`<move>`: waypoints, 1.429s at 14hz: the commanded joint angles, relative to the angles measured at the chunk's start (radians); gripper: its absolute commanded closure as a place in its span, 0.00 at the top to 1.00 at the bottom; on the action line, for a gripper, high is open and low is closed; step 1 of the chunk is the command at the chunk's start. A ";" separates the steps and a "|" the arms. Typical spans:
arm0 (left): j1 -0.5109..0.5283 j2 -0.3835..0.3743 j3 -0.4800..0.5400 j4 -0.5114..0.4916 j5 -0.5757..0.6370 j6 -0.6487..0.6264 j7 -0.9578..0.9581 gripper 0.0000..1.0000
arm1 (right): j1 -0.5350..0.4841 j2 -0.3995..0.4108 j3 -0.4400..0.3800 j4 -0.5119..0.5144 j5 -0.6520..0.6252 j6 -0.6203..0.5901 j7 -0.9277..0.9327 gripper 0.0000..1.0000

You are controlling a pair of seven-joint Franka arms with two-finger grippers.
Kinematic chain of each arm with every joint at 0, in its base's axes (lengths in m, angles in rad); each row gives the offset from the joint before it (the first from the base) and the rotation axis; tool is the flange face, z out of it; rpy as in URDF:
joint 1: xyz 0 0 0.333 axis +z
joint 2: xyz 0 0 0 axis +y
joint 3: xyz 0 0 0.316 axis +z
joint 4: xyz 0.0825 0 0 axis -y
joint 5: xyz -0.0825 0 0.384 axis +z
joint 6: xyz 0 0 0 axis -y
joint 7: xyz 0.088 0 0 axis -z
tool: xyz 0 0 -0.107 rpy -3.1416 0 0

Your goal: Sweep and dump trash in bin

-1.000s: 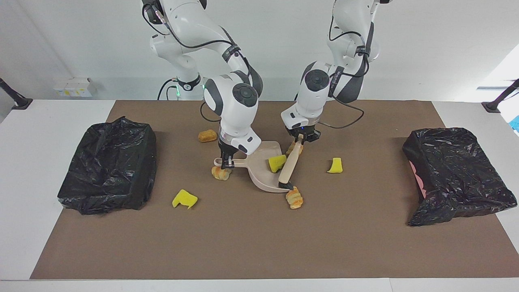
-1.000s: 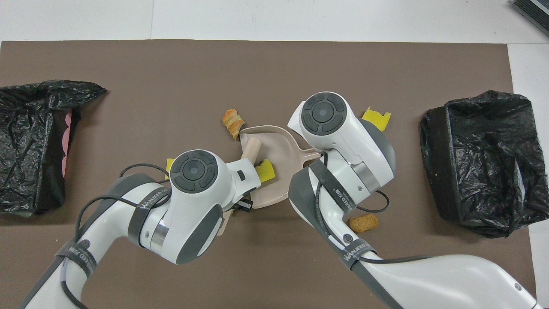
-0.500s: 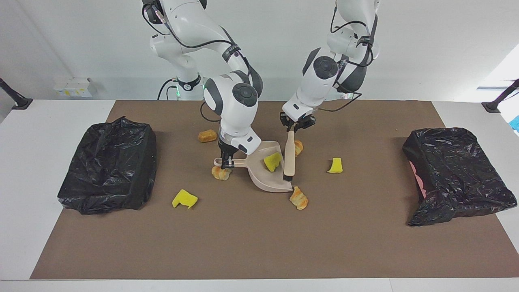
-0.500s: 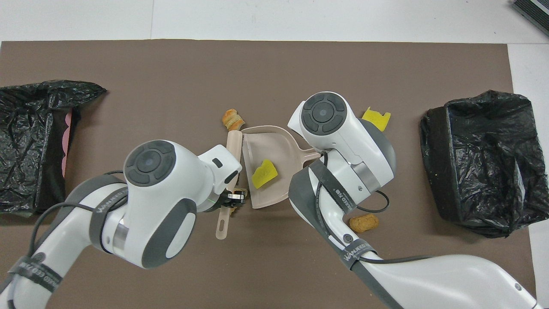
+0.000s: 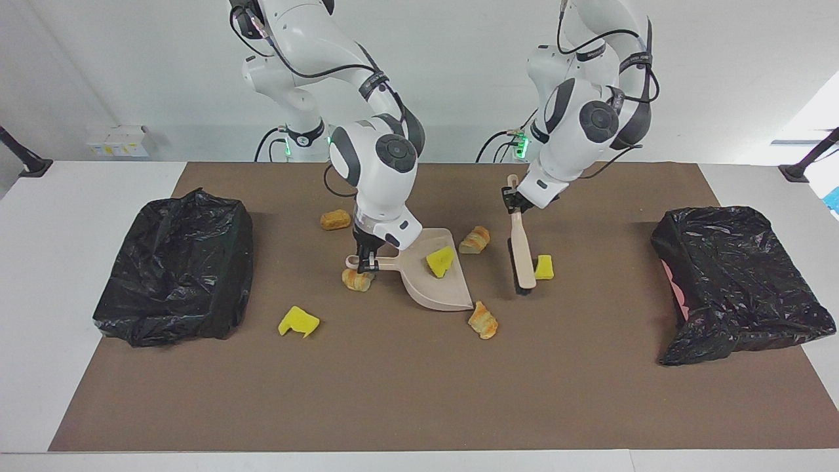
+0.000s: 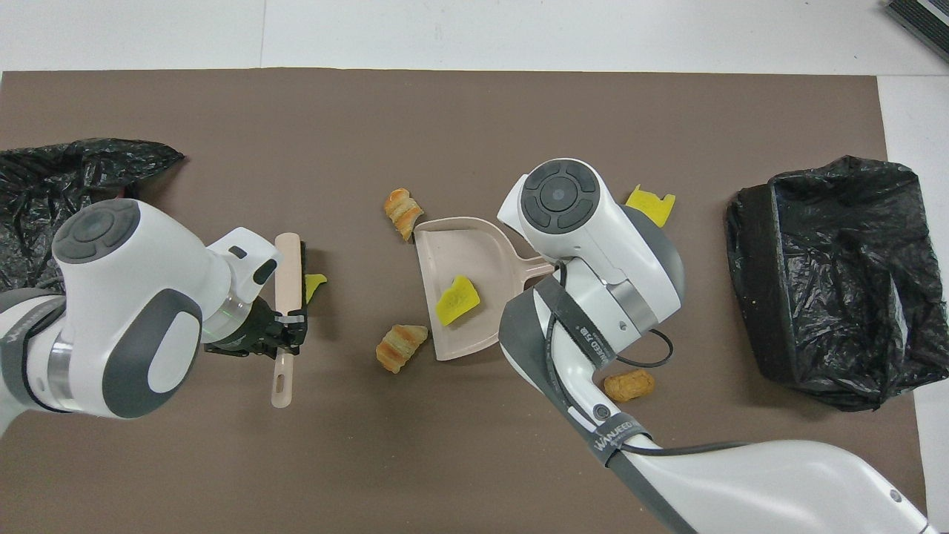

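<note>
My right gripper (image 5: 367, 259) is shut on the handle of a beige dustpan (image 5: 440, 296) that rests on the brown mat, with a croissant-like piece (image 5: 358, 280) under the handle. One yellow wedge (image 5: 440, 261) lies in the pan (image 6: 452, 252). My left gripper (image 5: 515, 202) is shut on a beige brush (image 5: 522, 249), tilted with its bristles down beside another yellow wedge (image 5: 543, 267). Several trash pieces lie loose: a croissant (image 5: 474, 239) beside the pan, one (image 5: 483, 320) at its lip, a brown roll (image 5: 335, 219) and a yellow wedge (image 5: 298, 322).
Two bins lined with black bags stand on the mat, one (image 5: 174, 269) at the right arm's end and one (image 5: 734, 282) at the left arm's end. In the overhead view the right arm hides its own gripper.
My left gripper carried the brush out of the dustpan toward the left arm's end, to beside the yellow wedge. The croissant at the pan's lip shifted slightly. The right arm stayed still.
</note>
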 commanded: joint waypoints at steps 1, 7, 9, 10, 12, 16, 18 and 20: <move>0.056 -0.110 -0.010 -0.146 0.041 0.034 -0.022 0.00 | -0.012 -0.025 0.008 -0.036 -0.006 0.020 0.015 0.00; -0.020 -0.210 -0.021 -0.348 0.041 0.176 -0.176 0.00 | -0.012 -0.025 0.008 -0.036 -0.005 0.022 0.015 0.00; -0.109 -0.198 -0.023 -0.346 0.039 0.213 -0.302 0.00 | -0.012 -0.027 0.008 -0.036 -0.005 0.022 0.017 0.00; -0.161 -0.192 -0.023 -0.345 0.029 0.232 -0.362 0.00 | -0.012 -0.025 0.008 -0.036 -0.005 0.022 0.017 0.00; -0.230 -0.156 -0.023 -0.343 -0.011 0.285 -0.449 0.00 | -0.012 -0.027 0.008 -0.036 -0.005 0.022 0.024 0.00; -0.263 -0.040 -0.024 -0.241 -0.164 0.342 -0.457 0.00 | -0.012 -0.025 0.008 -0.036 -0.005 0.022 0.032 0.00; -0.293 -0.006 -0.026 -0.188 -0.223 0.380 -0.459 0.00 | -0.012 -0.025 0.008 -0.036 -0.005 0.022 0.035 0.00; -0.315 0.034 -0.043 -0.132 -0.249 0.417 -0.457 0.00 | -0.012 -0.027 0.008 -0.036 -0.003 0.022 0.037 0.00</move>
